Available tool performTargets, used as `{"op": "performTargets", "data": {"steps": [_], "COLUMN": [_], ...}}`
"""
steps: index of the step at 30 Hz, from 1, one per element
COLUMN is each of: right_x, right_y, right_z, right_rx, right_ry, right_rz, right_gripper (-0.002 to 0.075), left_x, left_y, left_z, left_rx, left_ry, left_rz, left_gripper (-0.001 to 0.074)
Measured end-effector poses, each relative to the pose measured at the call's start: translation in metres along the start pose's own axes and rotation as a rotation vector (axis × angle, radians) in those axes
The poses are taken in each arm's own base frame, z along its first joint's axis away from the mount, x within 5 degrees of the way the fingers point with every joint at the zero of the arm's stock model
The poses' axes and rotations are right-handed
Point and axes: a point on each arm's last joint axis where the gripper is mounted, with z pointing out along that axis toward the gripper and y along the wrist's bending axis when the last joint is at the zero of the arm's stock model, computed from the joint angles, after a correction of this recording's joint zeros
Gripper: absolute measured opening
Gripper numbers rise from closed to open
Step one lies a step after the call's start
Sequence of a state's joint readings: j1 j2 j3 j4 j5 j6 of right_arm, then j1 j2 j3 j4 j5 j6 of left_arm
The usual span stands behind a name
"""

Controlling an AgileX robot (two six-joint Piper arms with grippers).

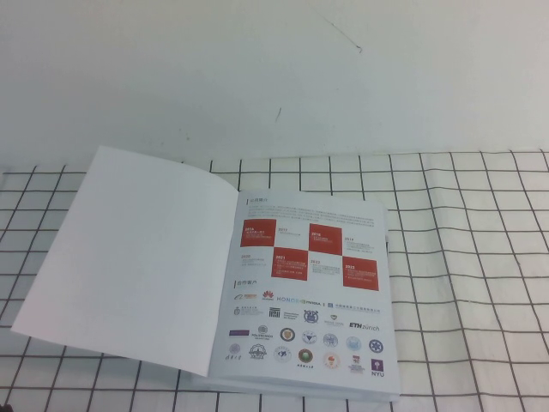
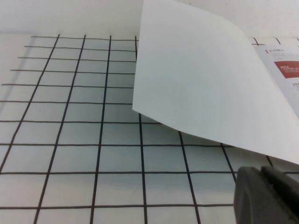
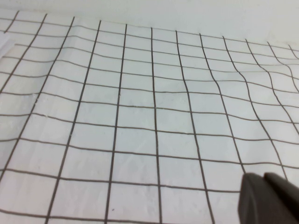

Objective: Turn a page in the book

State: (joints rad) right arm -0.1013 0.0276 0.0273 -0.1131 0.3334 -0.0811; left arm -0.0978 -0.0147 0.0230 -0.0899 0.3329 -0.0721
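The book (image 1: 309, 292) lies open on the checked cloth, showing its page of red squares and logos. The page (image 1: 137, 257), the cover leaf, is turned over to the left with its plain white side up. In the left wrist view the page (image 2: 205, 79) curves up, its free edge lifted off the cloth with a shadow beneath. My left gripper (image 2: 260, 169) is shut and empty, well above the cloth just short of that edge. My right gripper (image 3: 263, 175) is shut and empty over bare cloth to the right of the book. Neither gripper shows in the high view.
A white cloth with a black grid (image 1: 463, 257) covers the table and is wrinkled at the right (image 3: 252, 84). A plain white wall (image 1: 274, 69) stands behind it.
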Motion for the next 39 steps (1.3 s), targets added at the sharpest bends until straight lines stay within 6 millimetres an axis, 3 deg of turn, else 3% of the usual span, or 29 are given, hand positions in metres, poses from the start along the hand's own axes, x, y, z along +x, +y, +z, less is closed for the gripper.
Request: {"op": "performTargets", "data": {"steps": [20, 28, 39], "right_x": [0.0016, 0.0015, 0.0016], "right_y": [0.0050, 0.0053, 0.0047], "right_z": [-0.0025, -0.0025, -0.0025], "right_rx": [-0.051, -0.056, -0.049], "right_ry": [-0.010, -0.006, -0.004], "right_rz": [-0.078, 0.105, 0.135], "right_gripper": [-0.0002, -0.0002, -0.0002], "left_x": [0.0000, 0.0000, 0.0000], "left_y": [0.0000, 0.0000, 0.0000], "left_z": [0.0000, 0.0000, 0.0000], "left_rx": [0.001, 0.001, 0.001], "left_ry": [0.000, 0.000, 0.000], "left_rz": [-0.001, -0.004, -0.007], "left_gripper": [-0.0003, -0.0003, -0.0003]}}
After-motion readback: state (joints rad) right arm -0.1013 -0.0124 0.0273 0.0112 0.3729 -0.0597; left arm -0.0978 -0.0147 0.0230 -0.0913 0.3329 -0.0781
